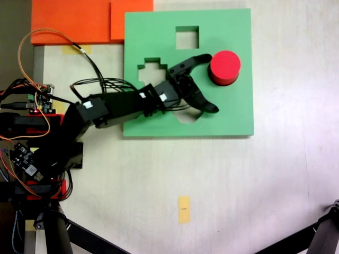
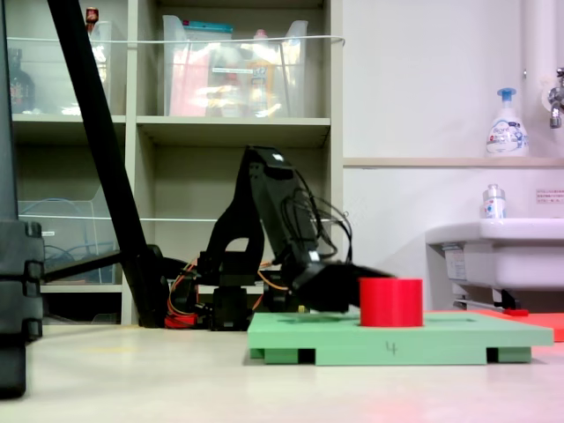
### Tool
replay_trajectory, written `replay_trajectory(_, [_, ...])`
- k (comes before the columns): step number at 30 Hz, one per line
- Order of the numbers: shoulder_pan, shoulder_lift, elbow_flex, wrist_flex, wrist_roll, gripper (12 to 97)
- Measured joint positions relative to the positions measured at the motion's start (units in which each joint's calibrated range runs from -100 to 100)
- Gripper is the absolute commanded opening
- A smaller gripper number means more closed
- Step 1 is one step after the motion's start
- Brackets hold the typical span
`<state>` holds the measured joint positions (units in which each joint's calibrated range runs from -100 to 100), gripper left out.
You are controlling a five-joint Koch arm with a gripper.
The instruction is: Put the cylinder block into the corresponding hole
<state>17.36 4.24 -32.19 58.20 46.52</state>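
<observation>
The red cylinder block (image 1: 224, 67) (image 2: 391, 302) stands upright on the right part of the square green foam board (image 1: 233, 114) (image 2: 441, 339). My gripper (image 1: 208, 83) (image 2: 357, 282) is open just left of it, low over the board. One fingertip (image 1: 204, 57) nearly touches the block's side and the other (image 1: 212, 108) points away below it. A square cut-out (image 1: 187, 37) and a stepped cut-out (image 1: 151, 71) show plainly. A third cut-out (image 1: 189, 117) is mostly hidden under the gripper, so I cannot tell its shape. No round hole is plainly visible.
Orange foam sheets (image 1: 79, 21) lie beyond the board's top left corner. The arm's base, circuit boards and wires (image 1: 32, 106) sit at the left edge. A yellow tape strip (image 1: 183, 209) marks the table below the board. Black stand legs (image 1: 323, 233) cross the lower corners.
</observation>
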Motion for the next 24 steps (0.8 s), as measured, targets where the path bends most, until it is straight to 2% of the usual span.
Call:
replay_trajectory(4, [-0.73, -21.34, -8.33, -2.74, -2.78, 93.8])
replay_trajectory(6, [-1.66, -34.75, -10.39, -10.18, -4.35, 80.1])
replay_trajectory(9, [-3.96, -57.32, -13.13, -26.43, -8.74, 51.7])
replay_trajectory(10, [-5.03, -64.57, -14.31, -31.52, -11.18, 47.0])
replay_trajectory(14, [-8.69, -85.23, -17.74, -43.86, -22.76, 44.4])
replay_trajectory(19, [-13.48, -101.78, -33.51, -45.91, -42.3, 44.5])
replay_trajectory(24, [-15.43, -103.28, -50.56, -45.91, -45.52, 44.8])
